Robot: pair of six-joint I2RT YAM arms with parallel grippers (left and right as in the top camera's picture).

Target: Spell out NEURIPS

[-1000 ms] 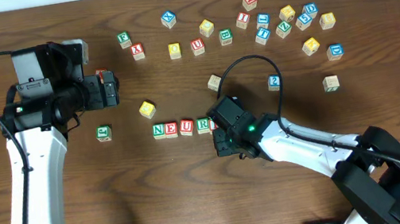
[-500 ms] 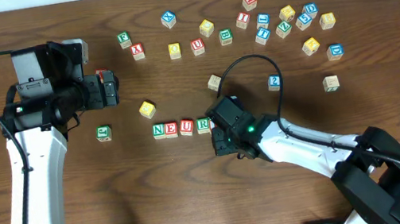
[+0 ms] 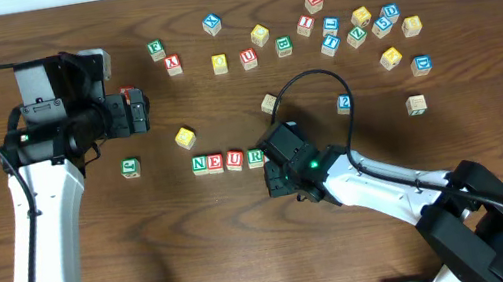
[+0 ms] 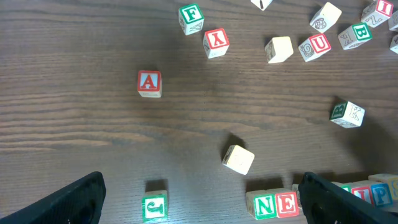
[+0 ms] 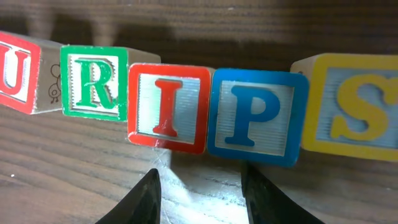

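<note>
— Jaws of our right gripper [image 5: 202, 200] are spread, and nothing sits between them; only bare counter [image 3: 198, 251] shows in the gap. Do we agree?

— We agree. Its fingers [image 5: 149, 196] are low at the wood, just in front of I [image 5: 168, 109] and P [image 5: 258, 116].

— And our left gripper [image 4: 202, 202]?

— Its jaws are also wide apart and empty. It hangs toward the left edge, well apart from the row [image 3: 225, 161].

— Where do we find the row?

— Near the middle of the counter, running parallel to the near edge. From overhead we read N [image 3: 200, 164], E [image 3: 216, 162], U [image 3: 234, 160], R [image 3: 254, 158]; the right arm [image 3: 379, 176] hides the other letters. The right wrist view shows I, P and S [image 5: 354, 106] following R. I touches P; whether P touches S we cannot tell.

— Which other blocks do we see?

— Loose blocks [image 3: 283, 46] lie along the far edge, more of them toward the far right corner. One yellow block [image 3: 185, 137] lies just on the far side of N, and one green block [image 3: 130, 167] lies near N, toward the left edge. In the left wrist view a red A [image 4: 149, 83] lies alone on the wood.
</note>
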